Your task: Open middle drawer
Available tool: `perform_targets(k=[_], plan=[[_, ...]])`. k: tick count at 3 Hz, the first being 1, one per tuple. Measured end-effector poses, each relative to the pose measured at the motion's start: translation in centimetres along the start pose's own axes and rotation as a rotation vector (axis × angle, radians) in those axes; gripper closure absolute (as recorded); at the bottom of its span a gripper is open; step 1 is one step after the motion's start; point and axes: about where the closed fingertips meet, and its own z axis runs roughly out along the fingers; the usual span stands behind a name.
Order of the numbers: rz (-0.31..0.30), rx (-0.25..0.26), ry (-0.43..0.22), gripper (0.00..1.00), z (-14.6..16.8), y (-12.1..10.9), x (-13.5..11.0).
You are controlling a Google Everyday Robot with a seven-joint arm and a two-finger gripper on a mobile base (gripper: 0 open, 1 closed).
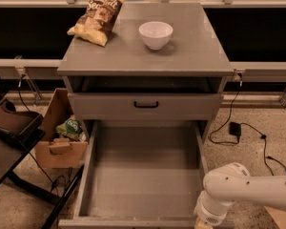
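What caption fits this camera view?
Middle drawer pulled wide open, end effector low by its front right corner, chip bag and white bowl on the cabinet top.

We see white script lettering on the chip bag (97, 15), top-left of the cabinet (195, 46), but can't make out the word. The green pkg (70, 127) in the cardboard box (52, 151) has a round logo, also illegible. Gripper (202, 223) is at the bottom edge, right of ctr, mostly cut off.

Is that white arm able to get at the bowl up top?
Probably yes. The tool sits low by a front corner of the open middle drawer; the bowl stands uncovered on the cabinet top, apart from the chip bag. It must rise first.
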Motion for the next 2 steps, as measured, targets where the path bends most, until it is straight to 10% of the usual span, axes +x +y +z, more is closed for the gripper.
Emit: perform_targets(k=[2], plan=[[0.000,0.000,0.000,0.03,-0.02,-0.01,0.01]])
